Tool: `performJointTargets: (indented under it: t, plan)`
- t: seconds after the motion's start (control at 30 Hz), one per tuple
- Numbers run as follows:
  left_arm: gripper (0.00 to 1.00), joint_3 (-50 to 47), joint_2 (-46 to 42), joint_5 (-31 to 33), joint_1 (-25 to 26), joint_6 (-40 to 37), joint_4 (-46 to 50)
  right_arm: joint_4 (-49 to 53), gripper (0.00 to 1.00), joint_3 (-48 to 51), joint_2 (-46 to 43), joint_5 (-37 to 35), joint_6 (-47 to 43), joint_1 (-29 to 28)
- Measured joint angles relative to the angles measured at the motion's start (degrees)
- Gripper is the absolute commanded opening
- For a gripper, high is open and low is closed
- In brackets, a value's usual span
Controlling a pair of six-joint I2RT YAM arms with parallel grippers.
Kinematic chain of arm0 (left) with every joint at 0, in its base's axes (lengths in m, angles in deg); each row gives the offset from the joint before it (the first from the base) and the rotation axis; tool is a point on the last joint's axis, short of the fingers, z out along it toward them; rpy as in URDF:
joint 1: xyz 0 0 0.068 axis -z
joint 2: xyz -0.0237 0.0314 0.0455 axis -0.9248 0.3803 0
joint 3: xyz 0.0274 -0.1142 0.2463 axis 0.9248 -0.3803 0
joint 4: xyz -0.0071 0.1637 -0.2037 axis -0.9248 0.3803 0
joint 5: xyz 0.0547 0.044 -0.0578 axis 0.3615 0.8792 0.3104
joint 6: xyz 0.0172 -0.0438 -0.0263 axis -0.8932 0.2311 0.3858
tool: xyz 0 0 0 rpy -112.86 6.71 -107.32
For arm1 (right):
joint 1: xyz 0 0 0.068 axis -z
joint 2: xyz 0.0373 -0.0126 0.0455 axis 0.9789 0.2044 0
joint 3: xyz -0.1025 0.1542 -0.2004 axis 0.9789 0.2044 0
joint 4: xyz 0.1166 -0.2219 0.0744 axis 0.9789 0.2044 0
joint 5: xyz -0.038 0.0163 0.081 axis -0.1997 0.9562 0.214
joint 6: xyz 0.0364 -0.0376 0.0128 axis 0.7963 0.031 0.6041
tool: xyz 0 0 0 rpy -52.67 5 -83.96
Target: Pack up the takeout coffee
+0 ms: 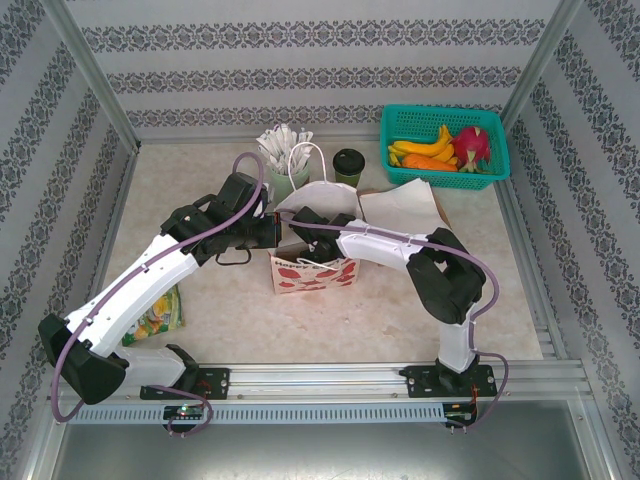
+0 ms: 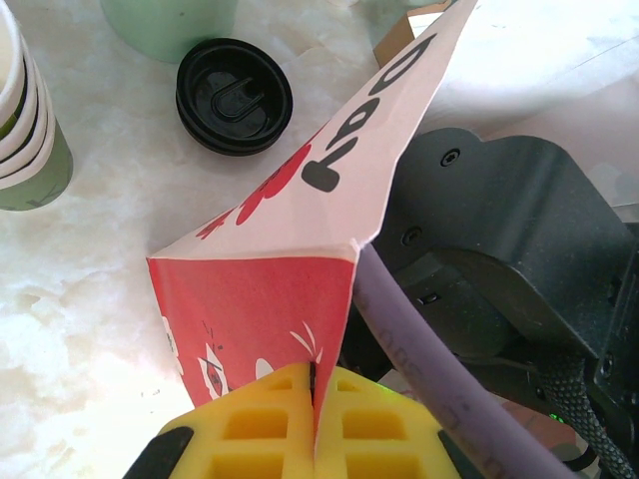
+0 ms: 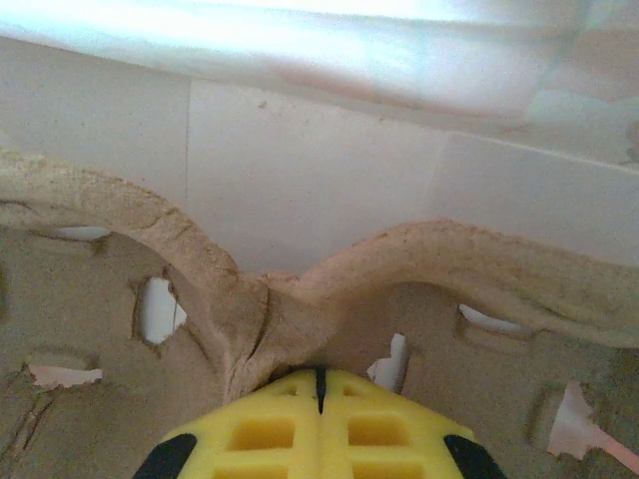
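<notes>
The takeout coffee, a small cup under a black lid, stands at the back of the table behind a paper bag printed with red shapes. My left gripper is shut on the bag's left top edge; in the left wrist view its yellow fingers pinch the red-and-white bag between them. My right gripper reaches into the bag's open mouth. In the right wrist view that gripper is shut on the middle ridge of a brown pulp cup carrier inside the white bag.
A mint-green cup of white wrapped sticks stands left of the coffee. A teal basket of fruit sits back right, a flat white paper beside the bag, a snack packet front left. Black lids and stacked cream cups lie near the left gripper.
</notes>
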State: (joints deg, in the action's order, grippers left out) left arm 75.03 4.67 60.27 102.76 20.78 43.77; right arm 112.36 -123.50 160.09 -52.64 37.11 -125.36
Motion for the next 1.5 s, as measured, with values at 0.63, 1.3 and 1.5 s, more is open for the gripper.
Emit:
performJointTargets:
  t: [0.63,1.3,1.5]
  plan:
    - [0.0,-0.17,-1.09,0.44,-0.04,0.0,0.07,1.07,0.0,1.97,-2.75,2.84,-1.9,-0.74]
    - [0.0,-0.42,-1.18,1.51,-0.04,-2.64,0.07,2.62,0.25,0.94,-8.04,5.01,-4.02,-0.74]
    - [0.0,-0.42,-1.18,1.51,-0.04,-3.45,0.07,2.82,0.36,-1.9,-13.57,6.14,-5.99,-0.7]
